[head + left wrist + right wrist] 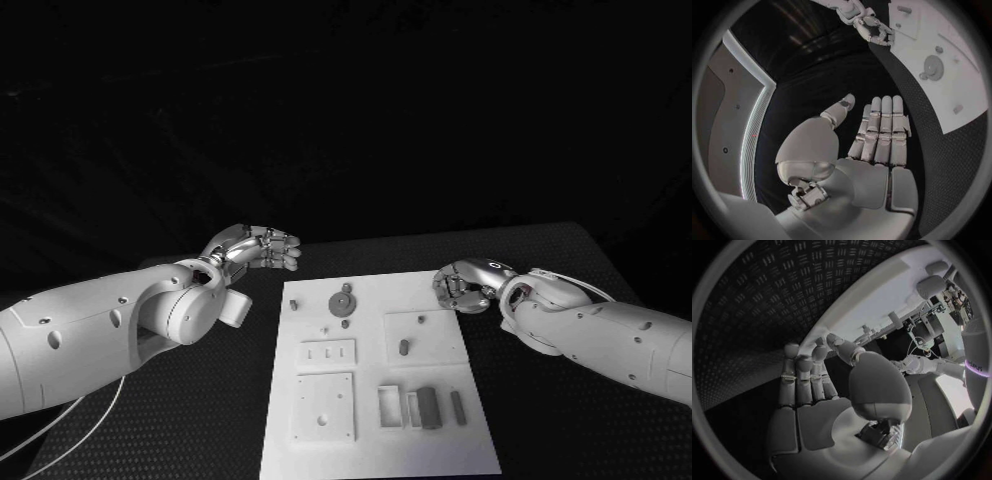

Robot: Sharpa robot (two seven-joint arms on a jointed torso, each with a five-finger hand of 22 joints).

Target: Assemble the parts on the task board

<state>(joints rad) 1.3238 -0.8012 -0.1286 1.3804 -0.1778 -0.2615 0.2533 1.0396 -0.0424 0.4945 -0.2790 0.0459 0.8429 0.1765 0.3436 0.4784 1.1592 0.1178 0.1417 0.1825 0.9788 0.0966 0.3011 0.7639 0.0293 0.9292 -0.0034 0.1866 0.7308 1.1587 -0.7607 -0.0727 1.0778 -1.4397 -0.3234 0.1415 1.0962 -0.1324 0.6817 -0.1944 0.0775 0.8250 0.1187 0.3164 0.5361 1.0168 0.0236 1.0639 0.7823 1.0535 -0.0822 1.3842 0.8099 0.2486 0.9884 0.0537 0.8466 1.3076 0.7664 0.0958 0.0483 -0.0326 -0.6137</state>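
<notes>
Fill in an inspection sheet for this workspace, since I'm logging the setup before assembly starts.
Surface: black table, textured top.
Job's things: white task board in the middle of the table; round grey part near its far end, small grey parts near its near end.
Clutter: nothing seen.
Hands: left hand beside the board's far left corner, fingers apart, holding nothing; right hand at the board's far right edge, holding nothing.
Cables: thin white cables under the left arm.
Surroundings: dark backdrop beyond the table, equipment and cables behind the robot.
</notes>
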